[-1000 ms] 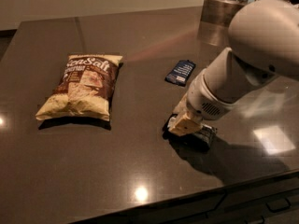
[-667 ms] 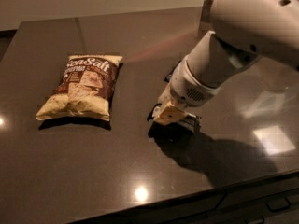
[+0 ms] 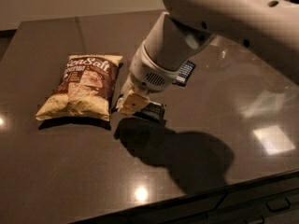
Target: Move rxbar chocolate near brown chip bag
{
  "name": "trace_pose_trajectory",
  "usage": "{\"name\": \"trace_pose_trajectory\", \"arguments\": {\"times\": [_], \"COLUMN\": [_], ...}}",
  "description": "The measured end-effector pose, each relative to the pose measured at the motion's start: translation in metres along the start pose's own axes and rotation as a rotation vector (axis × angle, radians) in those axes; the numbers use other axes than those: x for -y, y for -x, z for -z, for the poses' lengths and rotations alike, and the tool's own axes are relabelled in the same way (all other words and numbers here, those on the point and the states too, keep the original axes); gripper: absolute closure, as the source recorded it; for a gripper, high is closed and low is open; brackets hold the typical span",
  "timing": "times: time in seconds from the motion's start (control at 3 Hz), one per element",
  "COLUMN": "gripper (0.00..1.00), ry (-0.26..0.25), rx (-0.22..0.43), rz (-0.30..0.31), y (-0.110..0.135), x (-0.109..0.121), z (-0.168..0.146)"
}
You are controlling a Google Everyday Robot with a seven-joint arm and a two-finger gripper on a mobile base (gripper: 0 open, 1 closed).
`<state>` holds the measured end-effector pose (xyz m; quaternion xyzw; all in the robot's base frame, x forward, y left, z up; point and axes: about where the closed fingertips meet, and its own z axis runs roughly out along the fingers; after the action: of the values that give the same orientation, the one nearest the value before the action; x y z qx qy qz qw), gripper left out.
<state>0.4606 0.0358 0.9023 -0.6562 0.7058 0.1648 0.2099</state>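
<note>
The brown chip bag (image 3: pixel 83 85) lies flat on the left part of the dark table (image 3: pixel 56 167), its "Sea Salt" lettering facing up. My gripper (image 3: pixel 139 107) hangs from the big white arm just right of the bag's lower right corner, with a cream finger pad (image 3: pixel 133 101) showing. It is shut on the rxbar chocolate (image 3: pixel 155 111), a slim black wrapper that sticks out to the right of the fingers. The bar is held a little above the table, close to the bag and apart from it. A dark shadow lies below.
A shorter dark blue bar wrapper (image 3: pixel 186 73) lies behind the arm, partly hidden by it. The table's front edge (image 3: pixel 196 200) runs along the bottom, with drawer fronts under it. Bright light reflections mark the right side of the tabletop.
My gripper has moved left across the table with the rxbar chocolate in it, from beside the blue bar to right next to the chip bag. The bag and blue bar have not moved.
</note>
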Motion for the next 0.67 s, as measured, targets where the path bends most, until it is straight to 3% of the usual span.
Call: {"name": "trace_pose_trajectory", "arguments": {"times": [0.33,0.67], "gripper": [0.83,0.59], "ry": [0.016,0.024], "rx": [0.036,0.068], "rz": [0.028,0.046], "y": [0.02,0.031], "x": [0.006,0.01], "z": [-0.008,-0.013]}}
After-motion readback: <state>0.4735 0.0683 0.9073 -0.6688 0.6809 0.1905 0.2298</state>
